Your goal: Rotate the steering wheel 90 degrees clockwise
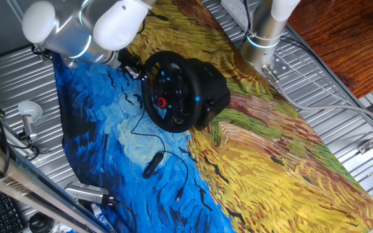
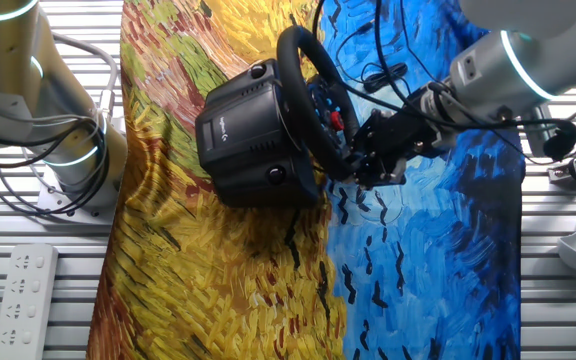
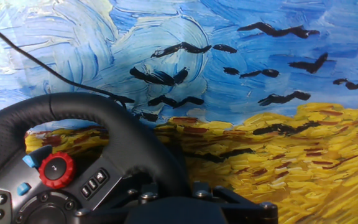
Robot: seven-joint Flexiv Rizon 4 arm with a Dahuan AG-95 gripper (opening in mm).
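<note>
A: Jaws first: how do they stand?

B: Hard to read. The gripper [image 2: 366, 160] is pressed in at the wheel [image 2: 313, 95] rim, on the edge nearest the blue half of the cloth [image 2: 438, 270]. In the hand view the rim runs straight down into the black finger hardware at the bottom edge, so I judge they are closed on or around it, but no view shows the fingertips or the gap. I cannot tell for sure.

A: And where is the wheel?

B: Mid-table, on the painted cloth, on its base [image 2: 248, 140]. The face tilts toward the blue side; the base sits on the yellow side. The red knob [image 3: 56, 170] and blue-lit buttons show on the hub.

A: How will it handle?

B: Stiff, thick rim, probably padded and grippy, so a pinch across it should hold. The base looks heavy, yet it rests on cloth, so it may slide or twist if the pull is not along the rim's arc.

A: Best grip?

B: Across the rim, clear of spokes and buttons, where it is now. 1 sweep of 90 degrees clockwise needs the wrist to follow the circle.

A: Anything nearby?

B: A thin cable [image 1: 149, 139] with a small device [image 1: 151, 165], the cable running right up to the wheel rim.
</note>
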